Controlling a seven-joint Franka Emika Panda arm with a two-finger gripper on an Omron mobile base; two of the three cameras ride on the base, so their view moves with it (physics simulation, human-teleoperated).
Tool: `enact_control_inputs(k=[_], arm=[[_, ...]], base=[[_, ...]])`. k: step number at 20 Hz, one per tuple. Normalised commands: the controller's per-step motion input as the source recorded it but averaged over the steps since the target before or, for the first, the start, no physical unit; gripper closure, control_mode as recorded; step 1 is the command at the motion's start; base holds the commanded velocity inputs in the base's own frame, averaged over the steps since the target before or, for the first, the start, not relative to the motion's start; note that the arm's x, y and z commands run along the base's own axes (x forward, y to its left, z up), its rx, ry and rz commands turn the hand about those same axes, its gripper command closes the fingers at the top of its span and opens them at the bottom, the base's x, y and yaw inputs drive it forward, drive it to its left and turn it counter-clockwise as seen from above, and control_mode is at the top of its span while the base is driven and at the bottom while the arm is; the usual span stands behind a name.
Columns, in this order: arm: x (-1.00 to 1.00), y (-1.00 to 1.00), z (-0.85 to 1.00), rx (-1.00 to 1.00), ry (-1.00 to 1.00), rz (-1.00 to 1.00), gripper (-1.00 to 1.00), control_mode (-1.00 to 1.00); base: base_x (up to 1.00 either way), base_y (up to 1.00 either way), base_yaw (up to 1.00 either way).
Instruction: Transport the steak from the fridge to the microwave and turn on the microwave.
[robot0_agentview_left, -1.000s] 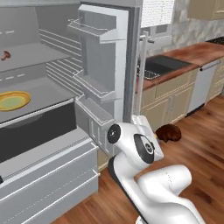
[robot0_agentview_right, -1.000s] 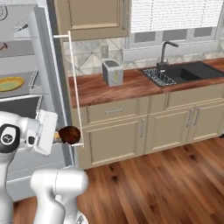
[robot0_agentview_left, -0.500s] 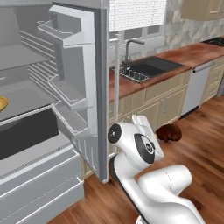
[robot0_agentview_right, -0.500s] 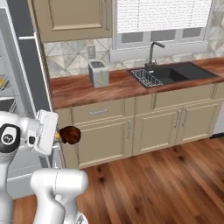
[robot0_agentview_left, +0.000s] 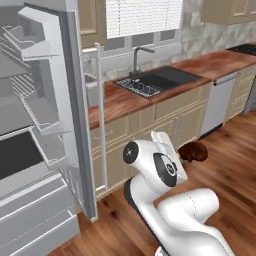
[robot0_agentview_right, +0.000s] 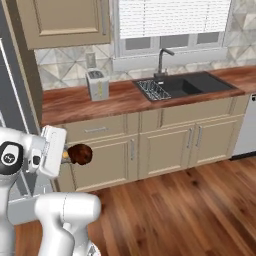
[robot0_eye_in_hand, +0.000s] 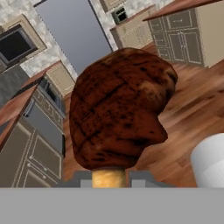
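Swinging away from the fridge (robot0_agentview_left: 45, 125), the base now faces the sink (robot0_agentview_right: 185, 86); its gripper (robot0_agentview_right: 66, 154) stays clamped on the steak (robot0_agentview_right: 80, 154), carried clear for the microwave run.

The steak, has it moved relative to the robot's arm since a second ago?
No. The steak sits just as it did against the arm's white wrist in the right base view, clamped in the jaws; only the background slid as the base turned from the fridge.

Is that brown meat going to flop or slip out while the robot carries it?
Probably not floppy: the steak juts out from the gripper as a thick lump without sagging. It might slip, since it seems held only by its tan end. It's small, so likely light.
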Motion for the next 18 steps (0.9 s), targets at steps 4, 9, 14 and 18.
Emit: enact_control_inputs(k=[4,9,14,18], arm=[[0.00,0.00,0.00,0.00,0.00,0.00,1.00,1.00],[0.00,0.00,0.00,0.00,0.00,0.00,1.00,1.00],[0.00,0.00,0.00,0.00,0.00,0.00,1.00,1.00],[0.00,0.00,0.00,0.00,0.00,0.00,1.00,1.00]], base=[[0.00,-0.65,0.11],[0.00,-0.66,0.17],[0.00,-0.73,0.18],[0.00,-0.78,0.17]])
